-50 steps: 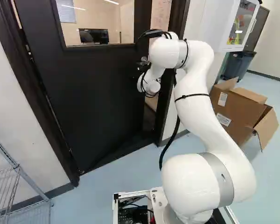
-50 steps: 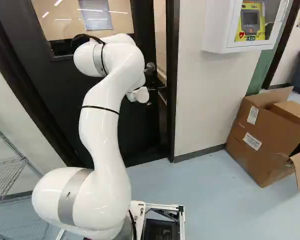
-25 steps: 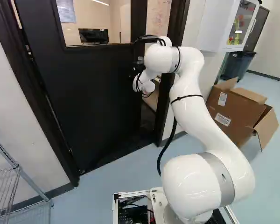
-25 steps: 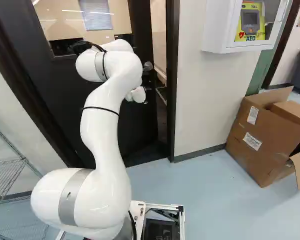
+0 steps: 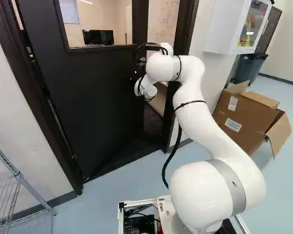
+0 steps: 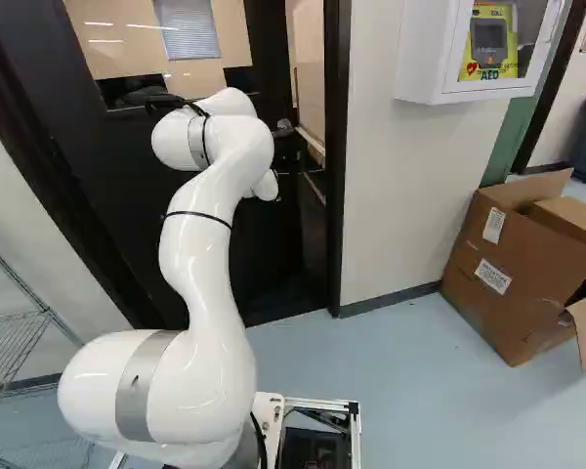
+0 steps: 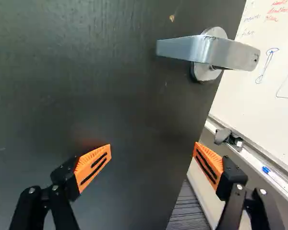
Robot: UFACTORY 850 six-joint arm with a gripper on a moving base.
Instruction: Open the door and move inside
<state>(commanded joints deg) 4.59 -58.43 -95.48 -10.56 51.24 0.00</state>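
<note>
- Find the black door [image 5: 93, 107] at left and centre of the left base view, standing ajar, with a gap along the edge nearest the arm [image 5: 200, 102].
- See the room beyond through that gap and through the door's window [image 5: 122, 22].
- Look to the wrist view for the claw [image 5: 135, 77], hard to make out against the dark door in the left base view.
- Note two orange pads [image 7: 93, 165] spread well apart, gripping nothing, with door surface showing between.
- Spot the metal handle [image 7: 230, 53] on the door, ahead of the claw and apart from both pads.
- Notice a whiteboard [image 7: 266, 62] past the door's edge, with a marker [image 7: 278, 181] on the ledge below the board, beyond one finger.
- See an open cardboard box [image 6: 498, 283] on the floor [image 6: 410, 391], right side of the right base view.
- Find a white wall cabinet [image 6: 420, 59] at upper right there, and a wire rack [image 5: 7, 195] at lower left of the left base view.
</note>
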